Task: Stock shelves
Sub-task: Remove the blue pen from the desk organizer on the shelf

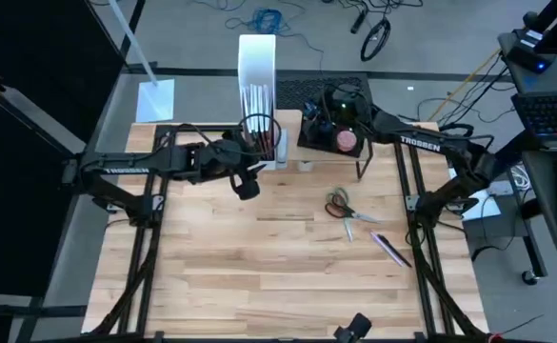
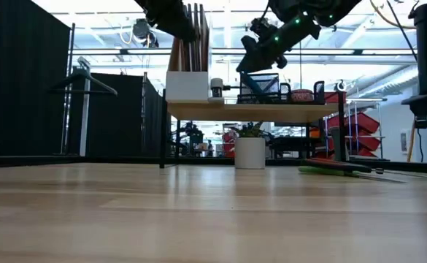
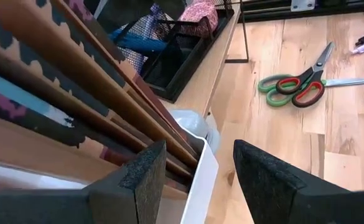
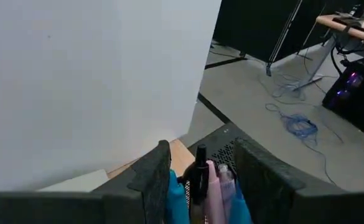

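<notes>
The shelves [image 2: 249, 111] stand at the table's far side, a light-wood top on thin black legs. On the top are a white file box [image 1: 257, 67] with upright folders [image 3: 76, 93] and a black mesh organizer tray [image 1: 316, 133]. My left gripper [image 3: 200, 180] hovers open above the box's near wall [image 3: 203, 168], touching nothing. My right gripper [image 4: 200, 186] is open over the tray, its fingers on either side of several pens [image 4: 200, 171] that stand in the tray. My right gripper comes at the pens from above, slanting toward the white box. The tops of a black, a pink and blue pens [image 4: 177, 190] fill the gap between its fingers. Whether the fingers touch them, I cannot tell.
Green-and-red scissors [image 1: 340, 205] and two loose pens [image 1: 389, 248] lie on the table right of the middle. A pink roll [image 1: 348, 140] sits in the tray. A small white pot [image 2: 249, 153] stands under the shelves. The table's near half is bare wood.
</notes>
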Action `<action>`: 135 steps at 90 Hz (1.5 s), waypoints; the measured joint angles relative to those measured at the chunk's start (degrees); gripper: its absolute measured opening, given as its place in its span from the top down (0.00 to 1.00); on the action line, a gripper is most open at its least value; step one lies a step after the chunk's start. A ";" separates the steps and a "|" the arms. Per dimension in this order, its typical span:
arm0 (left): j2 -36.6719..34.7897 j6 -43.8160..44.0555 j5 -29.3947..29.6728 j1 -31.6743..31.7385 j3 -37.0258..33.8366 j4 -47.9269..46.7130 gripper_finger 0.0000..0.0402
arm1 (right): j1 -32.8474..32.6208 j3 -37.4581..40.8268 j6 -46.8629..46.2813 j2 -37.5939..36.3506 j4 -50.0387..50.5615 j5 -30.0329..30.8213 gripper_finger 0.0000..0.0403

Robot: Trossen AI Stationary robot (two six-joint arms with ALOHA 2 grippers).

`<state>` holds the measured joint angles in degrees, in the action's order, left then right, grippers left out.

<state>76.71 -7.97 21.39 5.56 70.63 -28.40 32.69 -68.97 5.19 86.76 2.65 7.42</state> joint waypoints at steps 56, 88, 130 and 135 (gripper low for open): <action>0.00 0.04 -0.03 0.00 0.00 -0.72 0.56 | 0.36 -3.27 3.81 -7.59 13.39 -5.14 0.62; 0.00 0.07 -0.06 -0.02 0.00 -0.86 0.56 | 0.70 -3.23 2.69 -0.79 9.23 -8.94 0.62; 0.00 0.07 -0.07 0.00 0.00 -1.03 0.56 | 0.70 -3.23 3.41 -0.28 9.31 -6.14 0.90; 0.00 0.07 -0.09 0.00 0.00 -1.03 0.56 | 0.70 -3.23 3.45 -0.28 9.10 -6.21 0.95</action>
<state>76.71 -7.90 21.30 5.56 70.63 -29.43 33.39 -72.20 8.64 86.48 11.75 1.21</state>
